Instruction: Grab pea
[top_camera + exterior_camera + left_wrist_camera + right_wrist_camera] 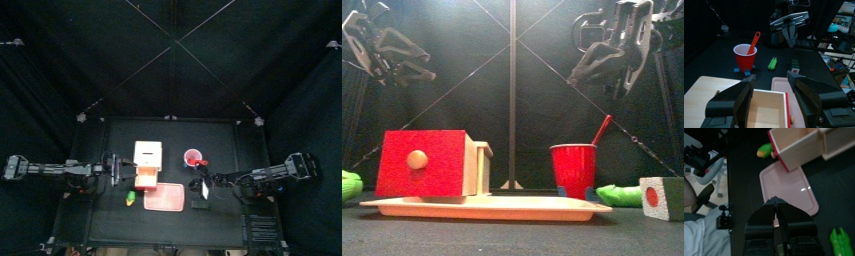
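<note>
Lab robot pen: black curtains, small black table, office chair beyond.

You face a pen of black curtains, with thin pale cords crossing overhead and a slim pole rising behind the black bench. Past the curtains, your wrist cameras catch a lit room: a pale floor, an office chair on its wheeled base, and cluttered shelves to one side.
</note>
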Available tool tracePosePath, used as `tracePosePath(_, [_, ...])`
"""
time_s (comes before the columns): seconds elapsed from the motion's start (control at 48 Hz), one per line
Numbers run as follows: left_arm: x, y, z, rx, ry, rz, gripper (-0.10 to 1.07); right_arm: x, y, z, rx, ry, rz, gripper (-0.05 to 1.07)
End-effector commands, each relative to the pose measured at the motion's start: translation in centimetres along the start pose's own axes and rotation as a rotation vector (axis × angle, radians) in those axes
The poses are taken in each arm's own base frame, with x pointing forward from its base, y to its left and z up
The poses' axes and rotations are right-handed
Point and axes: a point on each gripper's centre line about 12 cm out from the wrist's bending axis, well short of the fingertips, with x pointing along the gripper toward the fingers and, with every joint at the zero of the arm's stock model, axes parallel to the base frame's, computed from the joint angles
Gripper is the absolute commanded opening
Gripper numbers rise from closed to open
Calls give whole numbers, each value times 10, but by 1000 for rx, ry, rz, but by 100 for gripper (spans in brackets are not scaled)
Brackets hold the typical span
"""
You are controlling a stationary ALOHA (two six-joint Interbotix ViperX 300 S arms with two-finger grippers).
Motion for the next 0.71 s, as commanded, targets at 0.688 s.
tracePosePath(0.688, [0,0,0,-49,-4,5,89,-16,-15,16,186,296,-147,3])
